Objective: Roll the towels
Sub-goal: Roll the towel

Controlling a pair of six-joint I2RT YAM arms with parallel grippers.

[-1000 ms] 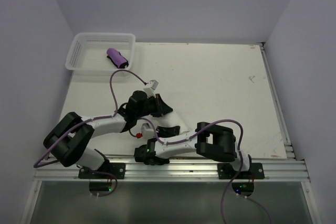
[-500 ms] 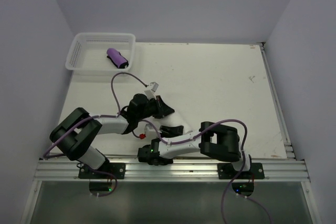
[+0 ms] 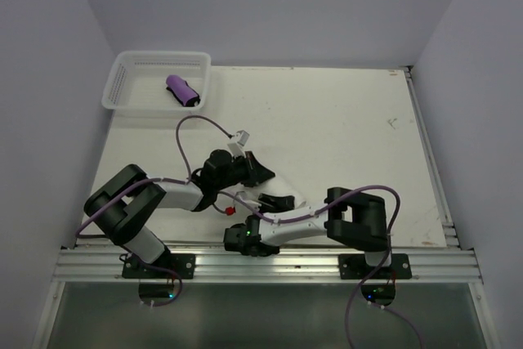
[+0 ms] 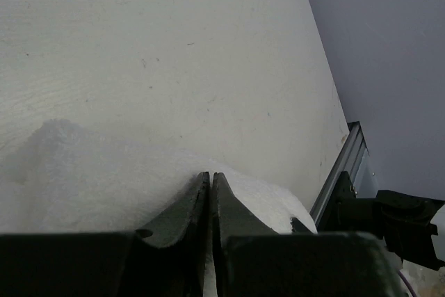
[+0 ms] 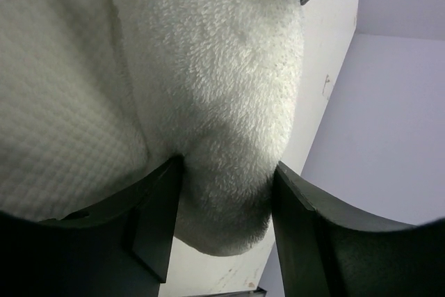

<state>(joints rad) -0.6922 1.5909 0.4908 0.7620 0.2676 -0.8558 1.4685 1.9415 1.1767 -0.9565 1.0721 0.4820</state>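
- The left gripper (image 4: pixel 210 174) has its fingers pressed together to a thin slit. The tips rest on the white towel (image 4: pixel 97 172); I cannot tell whether any cloth is caught between them.
- The right gripper (image 5: pixel 228 165) has its fingers spread, straddling a thick fluffy fold of that towel.
- There are two towels. The rolled purple towel (image 3: pixel 183 90) lies in the one white mesh basket (image 3: pixel 117 83) at the table's (image 3: pixel 351 120) far left corner.
- Only the top view shows the basket and the purple towel. The wrist views show the white towel's pile.

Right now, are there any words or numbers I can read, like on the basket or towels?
No words, numbers or labels can be read in any view.
The basket, the purple towel, the white towel and the table carry no writing.
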